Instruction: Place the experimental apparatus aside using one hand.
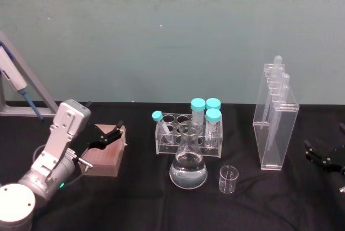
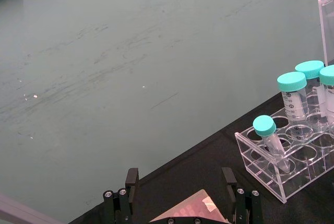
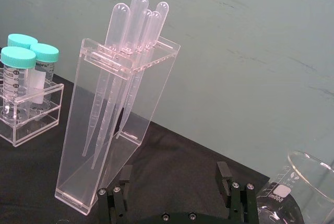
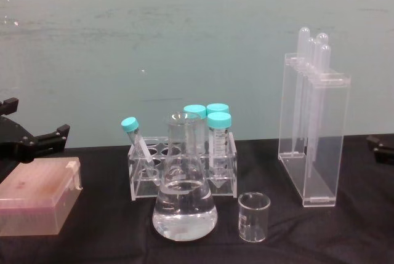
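Now left tool over pink box, right tool near stand.

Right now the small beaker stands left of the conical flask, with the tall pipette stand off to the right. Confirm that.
Not quite: the small beaker stands right of the conical flask, not left, close by its base, as the head view shows. The tall pipette stand is off to the right, as stated.
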Available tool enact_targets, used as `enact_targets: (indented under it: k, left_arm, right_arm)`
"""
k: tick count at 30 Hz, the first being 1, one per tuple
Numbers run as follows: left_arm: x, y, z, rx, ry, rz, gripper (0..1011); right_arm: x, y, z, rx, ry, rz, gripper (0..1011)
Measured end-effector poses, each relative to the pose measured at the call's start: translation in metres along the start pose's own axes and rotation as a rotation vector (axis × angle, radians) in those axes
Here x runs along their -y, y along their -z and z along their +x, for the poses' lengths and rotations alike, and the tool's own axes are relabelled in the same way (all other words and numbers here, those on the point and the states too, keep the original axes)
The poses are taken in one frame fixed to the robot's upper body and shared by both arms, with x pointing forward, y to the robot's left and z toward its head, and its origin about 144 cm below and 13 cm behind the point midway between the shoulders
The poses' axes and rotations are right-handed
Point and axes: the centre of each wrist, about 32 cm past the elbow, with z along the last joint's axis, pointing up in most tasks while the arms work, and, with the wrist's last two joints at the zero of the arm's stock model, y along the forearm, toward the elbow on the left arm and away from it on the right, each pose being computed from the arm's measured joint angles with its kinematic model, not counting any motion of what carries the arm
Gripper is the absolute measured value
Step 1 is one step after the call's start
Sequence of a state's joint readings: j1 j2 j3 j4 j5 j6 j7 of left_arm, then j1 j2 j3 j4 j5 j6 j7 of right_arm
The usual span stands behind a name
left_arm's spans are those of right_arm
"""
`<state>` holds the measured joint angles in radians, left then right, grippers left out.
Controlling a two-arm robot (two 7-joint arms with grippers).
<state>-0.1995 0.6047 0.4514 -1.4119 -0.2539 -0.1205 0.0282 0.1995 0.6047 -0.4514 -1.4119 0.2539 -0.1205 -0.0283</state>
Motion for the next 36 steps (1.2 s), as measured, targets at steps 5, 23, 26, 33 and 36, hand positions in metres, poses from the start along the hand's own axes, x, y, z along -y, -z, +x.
enact_targets:
  k: [5, 23, 26, 33, 36]
  left_arm:
    - [0.0, 0.0, 0.0, 0.0, 0.0, 0.0, 1000]
    - [0.0, 0.0, 0.0, 0.0, 0.0, 0.0, 1000]
    - [0.0, 0.0, 0.0, 0.0, 0.0, 0.0, 1000]
    - [0.0, 0.0, 0.0, 0.0, 0.0, 0.0, 1000]
    - [0.0, 0.0, 0.0, 0.0, 0.0, 0.0, 1000]
  right_arm:
    - [0.0, 0.0, 0.0, 0.0, 0.0, 0.0, 1000]
    - [0.0, 0.0, 0.0, 0.0, 0.0, 0.0, 1000]
    - [0.0, 0.0, 0.0, 0.0, 0.0, 0.0, 1000]
    - [0.0, 0.0, 0.0, 0.0, 0.0, 0.0, 1000]
    - [0.0, 0.0, 0.0, 0.0, 0.0, 0.0, 1000]
